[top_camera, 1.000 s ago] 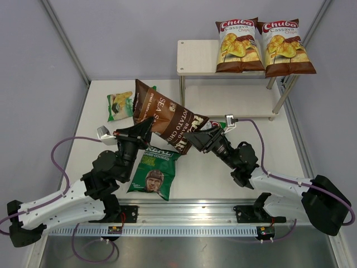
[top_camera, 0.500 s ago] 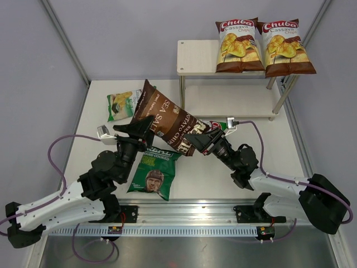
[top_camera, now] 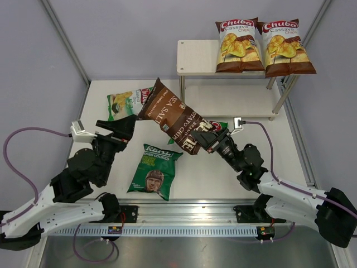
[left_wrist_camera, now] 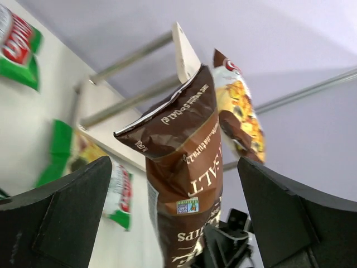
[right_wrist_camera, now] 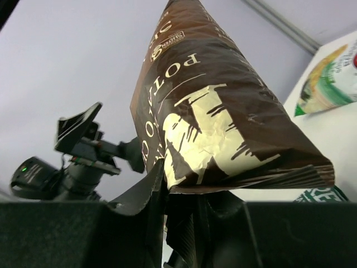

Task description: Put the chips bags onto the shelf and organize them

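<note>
The dark brown Kettle Sea Salt bag (top_camera: pixel 170 114) hangs tilted over the table, and my right gripper (top_camera: pixel 202 139) is shut on its lower end (right_wrist_camera: pixel 184 195). My left gripper (top_camera: pixel 120 127) stands open to the bag's left, apart from it; in the left wrist view the bag (left_wrist_camera: pixel 187 162) shows between the wide fingers (left_wrist_camera: pixel 72 212), farther off. Two brown-and-white Chuba bags (top_camera: pixel 240 44) (top_camera: pixel 285 47) stand on the shelf's top board (top_camera: pixel 195 56). A green Chuba bag (top_camera: pixel 120 104) and the REAL bag (top_camera: pixel 153 173) lie on the table. Another green bag (top_camera: pixel 217 124) peeks out beside the right gripper.
The shelf's lower board (top_camera: pixel 228 100) is bare, with thin metal legs (top_camera: pixel 182 92) at its corners. Grey walls close in the table on both sides. The arms' base rail (top_camera: pixel 189 215) runs along the near edge.
My left gripper opened, let go of the brown bag and drew back to the left. My right gripper closed on the bag's lower end, and the bag swung more upright toward the shelf.
</note>
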You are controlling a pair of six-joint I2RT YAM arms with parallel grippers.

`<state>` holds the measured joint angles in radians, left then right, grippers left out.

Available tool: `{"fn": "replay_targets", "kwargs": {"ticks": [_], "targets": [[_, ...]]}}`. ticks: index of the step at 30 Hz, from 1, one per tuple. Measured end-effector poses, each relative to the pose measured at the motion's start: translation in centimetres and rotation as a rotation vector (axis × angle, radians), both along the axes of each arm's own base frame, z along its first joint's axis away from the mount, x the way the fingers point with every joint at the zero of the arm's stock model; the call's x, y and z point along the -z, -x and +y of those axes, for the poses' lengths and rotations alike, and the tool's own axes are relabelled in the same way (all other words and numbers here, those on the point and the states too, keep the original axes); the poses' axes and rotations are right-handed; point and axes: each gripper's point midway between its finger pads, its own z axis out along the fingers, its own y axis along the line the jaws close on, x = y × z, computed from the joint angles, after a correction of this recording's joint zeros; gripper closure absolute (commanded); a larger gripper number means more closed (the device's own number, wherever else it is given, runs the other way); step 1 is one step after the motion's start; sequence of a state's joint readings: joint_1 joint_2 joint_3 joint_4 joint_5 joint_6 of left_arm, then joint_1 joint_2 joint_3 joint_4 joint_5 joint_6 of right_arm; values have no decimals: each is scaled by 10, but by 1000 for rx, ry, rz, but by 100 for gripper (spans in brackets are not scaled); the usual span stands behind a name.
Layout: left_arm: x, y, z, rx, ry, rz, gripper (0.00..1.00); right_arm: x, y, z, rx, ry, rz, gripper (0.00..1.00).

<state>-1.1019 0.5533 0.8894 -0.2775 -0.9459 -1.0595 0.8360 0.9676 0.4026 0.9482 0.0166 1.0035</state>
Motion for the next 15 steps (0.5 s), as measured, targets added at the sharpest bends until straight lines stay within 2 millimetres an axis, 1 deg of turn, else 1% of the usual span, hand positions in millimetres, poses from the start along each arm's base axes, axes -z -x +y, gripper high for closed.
{"fn": "replay_targets", "kwargs": {"ticks": [2,3,4,5,6,9,11,15], "targets": [[-2,2,13,-27,-98,4,1,5,-8,0,29,20,42,87],[-3,3,18,-33,-156,7,1,6,-11,0,42,28,59,92],[-3,4,22,-34,-212,11,1,7,-15,1,53,38,74,92],[-4,6,26,-33,-269,8,1,5,-18,1,64,46,85,89],[-4,7,28,-27,-315,1,1,2,-20,2,68,51,91,89],[-1,13,26,40,-430,-48,1,-11,-22,4,71,52,101,91],[0,20,24,94,-470,-101,1,-17,-21,3,65,42,112,92],[-2,32,22,168,-478,-208,1,-15,-11,-1,37,58,147,92]]}}
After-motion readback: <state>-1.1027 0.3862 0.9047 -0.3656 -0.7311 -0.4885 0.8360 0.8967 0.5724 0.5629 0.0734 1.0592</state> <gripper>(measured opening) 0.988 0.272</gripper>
